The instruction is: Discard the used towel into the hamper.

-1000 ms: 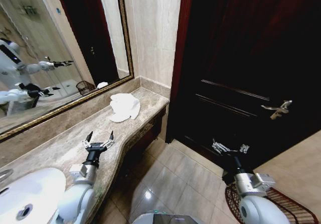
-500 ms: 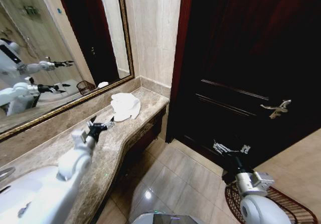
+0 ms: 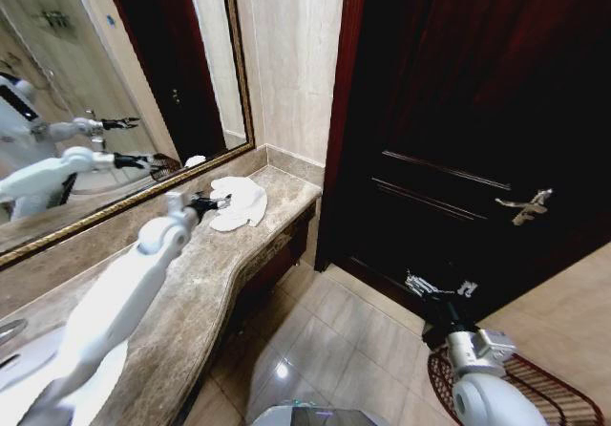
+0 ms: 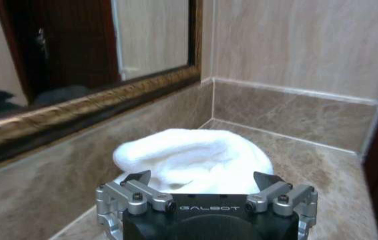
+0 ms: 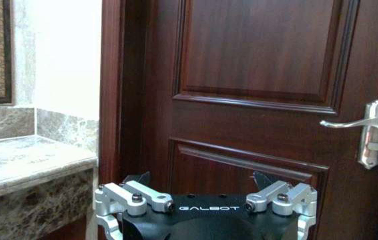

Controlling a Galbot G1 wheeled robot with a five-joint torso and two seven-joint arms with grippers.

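The used towel [image 3: 244, 201] is a crumpled white heap at the far end of the marble counter [image 3: 196, 292], below the mirror. My left arm stretches along the counter, and the left gripper [image 3: 214, 202] sits open right at the towel's near edge. In the left wrist view the towel [image 4: 196, 157] lies just beyond the spread fingertips of the left gripper [image 4: 202, 179], not between them. The hamper [image 3: 561, 399], a dark reddish wire basket, stands on the floor at the lower right, partly behind my right arm. The right gripper [image 3: 439, 288] hangs open and empty, low in front of the door.
A dark wooden door [image 3: 458, 111] with a silver lever handle [image 3: 523, 208] is on the right; that handle [image 5: 370, 131] also appears in the right wrist view. A gold-framed mirror [image 3: 115, 73] backs the counter. Beige floor tiles [image 3: 334, 350] lie open between counter and hamper.
My left arm has reached forward along the counter, carrying the open gripper from mid-counter up to the towel. The right arm and the towel have stayed put.
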